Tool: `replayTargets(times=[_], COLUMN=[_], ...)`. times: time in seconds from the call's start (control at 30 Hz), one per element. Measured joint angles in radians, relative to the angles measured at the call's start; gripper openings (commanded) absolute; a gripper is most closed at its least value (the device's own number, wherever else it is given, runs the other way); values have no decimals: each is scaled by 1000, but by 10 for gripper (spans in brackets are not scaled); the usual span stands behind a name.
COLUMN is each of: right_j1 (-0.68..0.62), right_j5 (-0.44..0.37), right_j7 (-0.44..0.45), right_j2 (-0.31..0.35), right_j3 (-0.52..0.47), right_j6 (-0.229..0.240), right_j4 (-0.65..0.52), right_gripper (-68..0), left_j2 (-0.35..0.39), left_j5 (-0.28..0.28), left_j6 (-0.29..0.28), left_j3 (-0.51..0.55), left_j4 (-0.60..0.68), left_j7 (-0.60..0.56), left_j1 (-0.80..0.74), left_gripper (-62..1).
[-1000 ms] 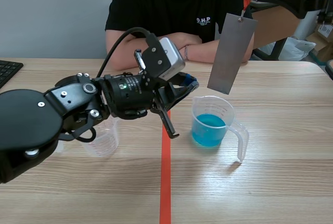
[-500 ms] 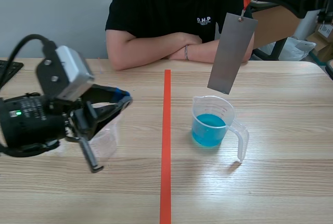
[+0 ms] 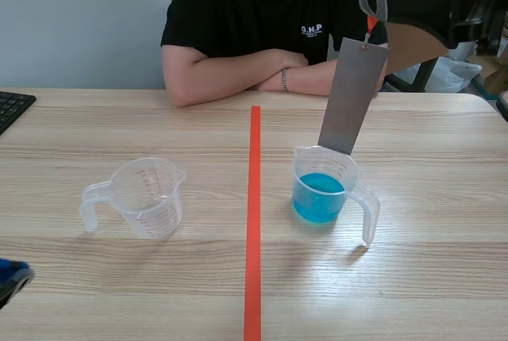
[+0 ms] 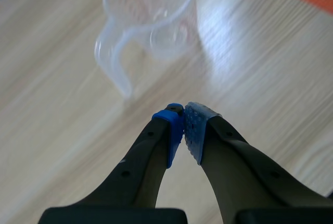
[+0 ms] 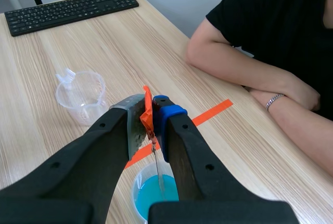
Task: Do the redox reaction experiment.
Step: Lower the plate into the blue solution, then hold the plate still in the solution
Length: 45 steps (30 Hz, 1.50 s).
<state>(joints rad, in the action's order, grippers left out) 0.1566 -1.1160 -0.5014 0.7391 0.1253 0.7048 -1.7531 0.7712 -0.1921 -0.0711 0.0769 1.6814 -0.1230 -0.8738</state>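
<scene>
Closest to me, my left gripper [image 4: 184, 125] is sitting pinched together on nothing, with the empty cup [image 4: 151, 21] just ahead. Further out, my right gripper [image 5: 148, 104] is clamping the orange tag [image 5: 146, 115], and the grey metal strip [image 3: 349, 95] is dangling from it over the cup of blue liquid [image 3: 321, 190], bottom edge about at the rim. I'm guessing we're mid-dip: next is lowering it straight down, no swinging.

Pale wood-grain table [image 3: 119, 293], soft glare on surface. Plain grey-blue wall [image 3: 79, 24] behind. Black keyboard [image 3: 12, 109] at table's left edge.
</scene>
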Motion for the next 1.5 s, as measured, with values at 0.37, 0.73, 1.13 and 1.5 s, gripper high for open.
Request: replayTargets(times=[0.37, 0.73, 1.13, 1.5], right_j1=[-8, -8, -8, -8], right_j5=[77, 116, 245, 355], right_j7=[33, 105, 206, 297], right_j2=[-48, -49, -74, -117], right_j3=[0, 35, 100, 147], right_j6=[26, 26, 29, 29], right_j4=[54, 96, 175, 255], right_gripper=[-660, -660, -660, -660], left_j2=[-197, -321, -355, -355], left_j5=[0, 0, 0, 0], left_j6=[91, 89, 86, 86], left_j3=[94, 94, 94, 94], left_j4=[-5, -6, -6, -6], left_j7=[3, 135, 134, 134], left_j1=[-235, -245, -242, -242], left_gripper=[-562, -562, -562, -562])
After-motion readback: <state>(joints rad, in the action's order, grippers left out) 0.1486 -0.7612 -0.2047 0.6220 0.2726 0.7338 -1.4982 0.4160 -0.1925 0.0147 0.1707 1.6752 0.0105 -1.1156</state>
